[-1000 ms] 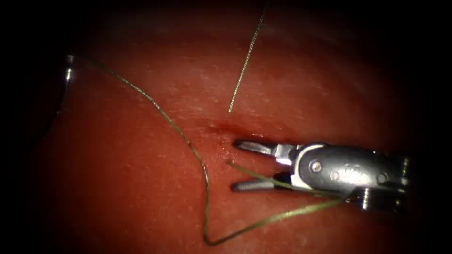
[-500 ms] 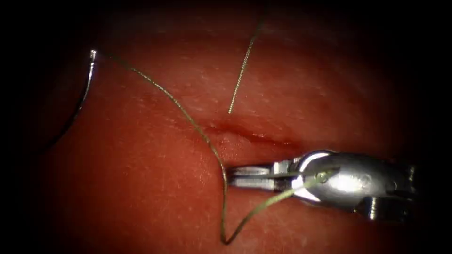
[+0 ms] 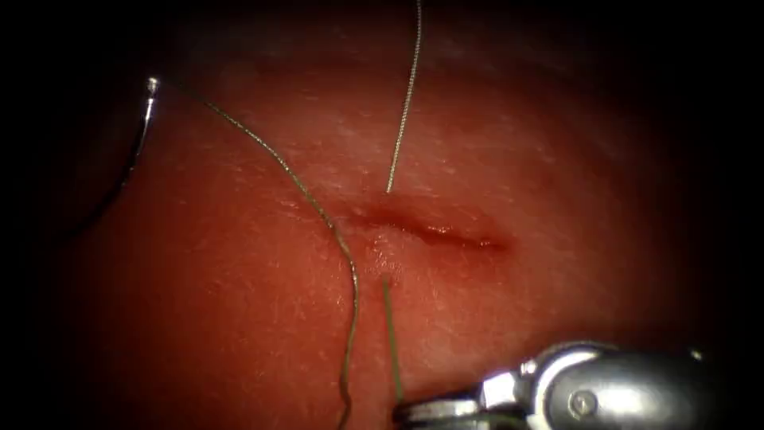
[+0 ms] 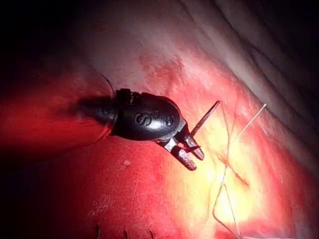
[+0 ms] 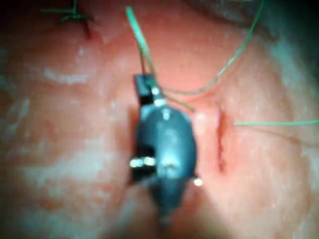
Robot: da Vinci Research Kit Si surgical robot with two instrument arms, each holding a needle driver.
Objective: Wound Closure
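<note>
Reddened tissue (image 3: 557,199) lies beneath both tools, with dark surroundings at its edges. Nearest the endoscope, the right tool (image 3: 402,412) has its jaws pressed together on the thread (image 3: 391,334). From these jaws one strand runs straight ahead to the point where it enters the tissue, just short of the cut's left end. A second strand of the same thread passes just to the left of the jaws, running back to meet the tool there, and curves away beyond them. In the right wrist view the right tool (image 5: 144,88) shows the same pinch, a green strand leaving the jaw tips. Just beyond the stitch point lies the cut (image 3: 434,231), a short, moist, dark red line running across the view. Farther out, a free tail (image 3: 404,111) of thread stands up from the tissue behind the cut. Farthest from the right tool, well to the left of the cut, the needle (image 3: 142,135) hangs clear of the tissue, thread joined to its upper end. In the left wrist view the left tool (image 4: 192,155) grips this needle (image 4: 205,118) some way behind its thread end, its jaws closed on it.
</note>
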